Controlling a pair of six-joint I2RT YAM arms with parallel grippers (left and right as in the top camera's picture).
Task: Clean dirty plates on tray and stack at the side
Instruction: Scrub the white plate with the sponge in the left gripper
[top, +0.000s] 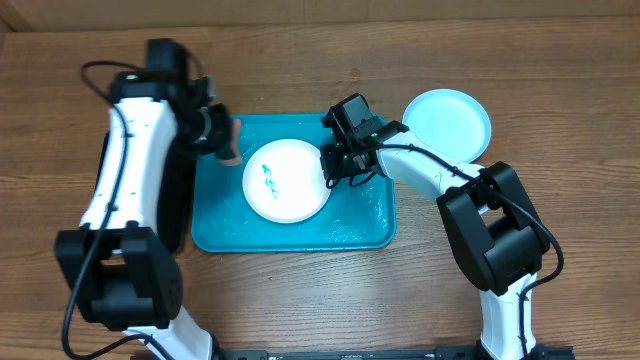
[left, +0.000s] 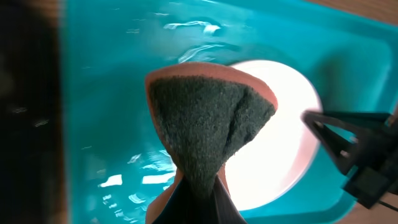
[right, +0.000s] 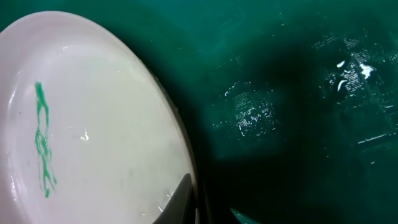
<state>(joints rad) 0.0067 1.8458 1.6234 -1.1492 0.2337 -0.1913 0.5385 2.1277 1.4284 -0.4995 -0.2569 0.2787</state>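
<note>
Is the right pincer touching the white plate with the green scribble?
Touching. The right wrist view shows the right pincer shut on the rim of the white plate, with the plate's edge pinched between its tips.

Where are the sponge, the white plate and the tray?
sponge (left: 208, 118): left wrist view, on its dark scrubby face.
white plate (top: 295, 185): overhead view, on its clean middle.
tray (top: 360, 228): overhead view, on its bare floor.

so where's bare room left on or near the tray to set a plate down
The bare wood table in front of the tray is the widest patch. The tray's right end beside the white plate is free but narrow. Crowded: left gripper with sponge at the tray's left, right gripper on the plate's right rim.
</note>
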